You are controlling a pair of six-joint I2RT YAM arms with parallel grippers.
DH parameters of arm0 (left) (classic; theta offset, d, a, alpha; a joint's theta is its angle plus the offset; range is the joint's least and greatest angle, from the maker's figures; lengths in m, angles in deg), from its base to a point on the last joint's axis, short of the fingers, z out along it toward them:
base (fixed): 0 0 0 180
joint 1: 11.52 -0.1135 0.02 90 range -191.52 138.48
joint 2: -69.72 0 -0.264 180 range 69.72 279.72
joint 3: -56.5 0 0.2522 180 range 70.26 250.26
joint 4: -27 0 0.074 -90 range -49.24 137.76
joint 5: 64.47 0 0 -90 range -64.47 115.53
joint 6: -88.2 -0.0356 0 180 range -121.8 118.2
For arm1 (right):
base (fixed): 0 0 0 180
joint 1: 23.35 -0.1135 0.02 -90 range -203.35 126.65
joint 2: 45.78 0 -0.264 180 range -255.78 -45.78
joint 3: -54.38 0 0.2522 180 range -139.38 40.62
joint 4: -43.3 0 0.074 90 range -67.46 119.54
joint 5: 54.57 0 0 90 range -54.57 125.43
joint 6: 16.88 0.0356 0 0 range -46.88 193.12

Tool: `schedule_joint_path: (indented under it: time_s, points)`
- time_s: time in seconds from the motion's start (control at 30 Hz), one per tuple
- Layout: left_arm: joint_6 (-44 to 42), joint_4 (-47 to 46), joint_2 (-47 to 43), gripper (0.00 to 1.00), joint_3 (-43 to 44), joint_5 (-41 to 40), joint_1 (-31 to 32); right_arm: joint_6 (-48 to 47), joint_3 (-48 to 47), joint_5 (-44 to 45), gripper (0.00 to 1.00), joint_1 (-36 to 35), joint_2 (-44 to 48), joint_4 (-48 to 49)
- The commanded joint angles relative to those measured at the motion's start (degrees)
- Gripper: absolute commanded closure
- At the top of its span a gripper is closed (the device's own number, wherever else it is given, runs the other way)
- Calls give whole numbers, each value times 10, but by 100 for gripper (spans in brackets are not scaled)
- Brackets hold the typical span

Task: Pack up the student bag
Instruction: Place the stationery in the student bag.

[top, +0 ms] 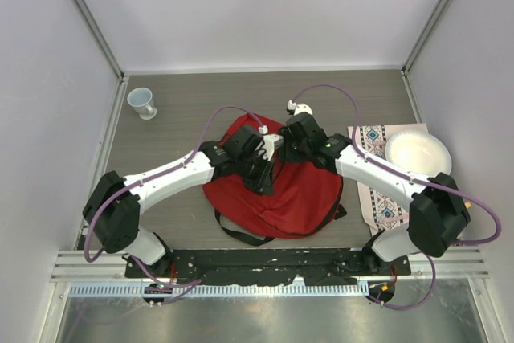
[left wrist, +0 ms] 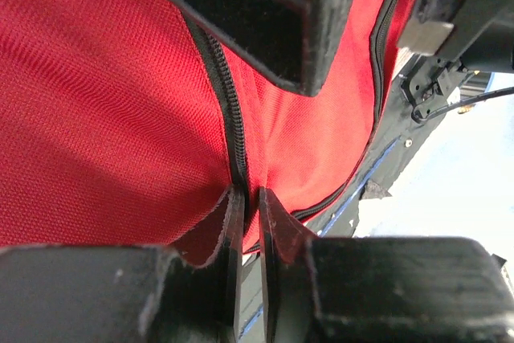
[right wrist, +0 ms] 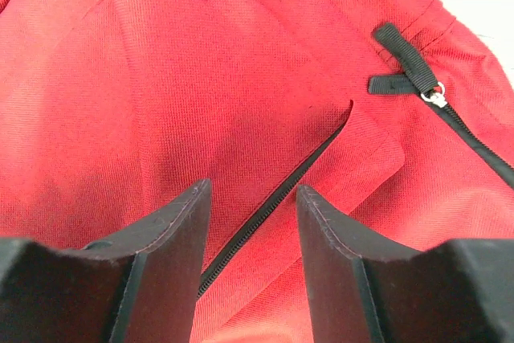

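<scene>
Bag (top: pixel 301 198), red, lies flat on the table (top: pixel 177 110) right under both grippers, its straps (top: pixel 241 234) trailing back toward the arm bases. The left gripper (left wrist: pixel 250 198) has its fingers all but together. The tips nip the red cloth just where a black zip (left wrist: pixel 215 78) runs into them. The cloth puckers up against the fingers, so I judge this a grip on the bag rather than a bare closing. The right gripper (right wrist: pixel 253 198) hangs just above the cloth with its fingers apart, holding nothing. Another run of zip passes between its fingers. The pull (right wrist: pixel 434 96), with its black tab, sits ahead of the tips and off to their right, untouched.

The step in hand looks like opening the bag, with the left holding the cloth and the right fetching the pull. To do it well, the left should hold firm and lift a little, so the zip line is taut. The right should move ahead and rightward, then close across the tab alone without gathering cloth. It should draw along the zip's own line, low, not upward, or the whole bag may drag. The two grippers work close together, so the right needs a path that skirts the left.
</scene>
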State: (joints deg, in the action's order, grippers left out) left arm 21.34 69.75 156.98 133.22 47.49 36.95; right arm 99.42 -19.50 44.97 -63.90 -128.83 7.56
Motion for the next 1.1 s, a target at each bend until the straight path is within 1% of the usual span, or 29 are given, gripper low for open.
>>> schedule_joint_path:
  time_s: [0.0, 0.07, 0.13, 0.2, 0.23, 0.3, 0.4, 0.43, 0.53, 0.57, 0.67, 0.7, 0.73, 0.77, 0.87, 0.9, 0.93, 0.97, 1.0, 1.03, 1.07]
  points:
    - [6, -17, -7, 86, 20, 37, 4, 17, 16, -43, 47, -6, 23, 3]
    - [13, -25, -18, 88, 14, 32, 5, 18, 26, -51, 47, -7, 40, -1]
    - [18, -30, -27, 89, 10, 7, 4, 16, 42, -69, 47, -9, 58, 0]
    - [19, -33, -35, 89, 8, -2, 4, 8, 48, -88, 47, -12, 61, 1]
    - [21, -33, -37, 89, 7, -15, 4, 3, 47, -121, 47, -14, 61, -3]
    - [25, -34, -39, 90, 8, -23, 4, -3, 42, -127, 47, -22, 57, -10]
    - [33, -39, -45, 91, 6, -32, 4, -6, 44, -98, 47, -30, 45, -16]
    - [34, -39, -46, 91, 5, -30, 4, -6, 44, -66, 47, -30, 39, -18]
    - [34, -34, -52, 91, 5, -34, 4, 10, 40, -15, 48, -30, 21, -25]
    - [33, -30, -54, 91, 3, -36, 4, 14, 39, 19, 48, -30, 20, -25]
    - [35, -18, -64, 88, -2, -57, 4, 25, 36, 73, 47, -30, 33, -25]
    - [40, -15, -72, 81, -3, -67, 4, 28, 37, 79, 46, -30, 54, -21]
    - [43, -11, -77, 76, -6, -80, 4, 29, 39, 81, 45, -30, 64, -16]
    - [46, -6, -82, 72, -11, -109, 4, 30, 45, 80, 45, -30, 78, 0]
    - [66, -6, -123, 54, -24, -152, 4, 29, 66, 63, 43, -30, 127, 37]
    - [71, -7, -136, 44, -28, -188, 4, 25, 71, 46, 41, -30, 136, 45]
    - [88, -8, -167, 39, -33, -211, 4, 23, 78, 37, 41, -30, 148, 50]
    - [100, -6, -184, 29, -42, -239, 4, 20, 80, 26, 41, -30, 152, 56]
    - [113, -3, -202, 25, -48, -298, 4, 16, 83, 8, 41, -30, 156, 58]
    - [157, 9, -237, 20, -56, -329, 4, 16, 88, 4, 42, -30, 161, 59]
    - [180, 18, -251, 16, -70, -363, 3, 19, 91, 5, 41, -30, 163, 59]
